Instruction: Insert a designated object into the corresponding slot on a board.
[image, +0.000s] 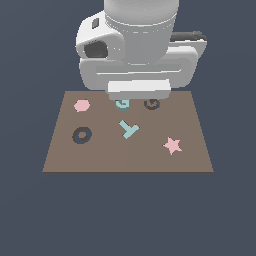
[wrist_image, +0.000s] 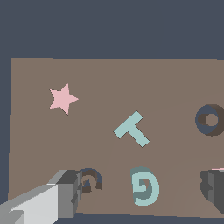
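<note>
- Your teal G piece (wrist_image: 145, 186) lies flat on the board (image: 105, 155), between the two fingers (wrist_image: 68, 194) in the wrist view, but the gripper (wrist_image: 142, 192) is not yet centred above it, being off to its right in the exterior view.
- The fingers stand spread wide, one on each side of the piece, gripping nothing.
- The slot (wrist_image: 91, 180) is just beside the piece, close by one finger; in the exterior view it sits to the piece's right, along the board's far edge.
- The arm hangs low over that far edge, hand pointing straight down, its body hiding part of the piece from the exterior view.
- You likely need a shift left in the exterior view, a straight descent, then close.
</note>
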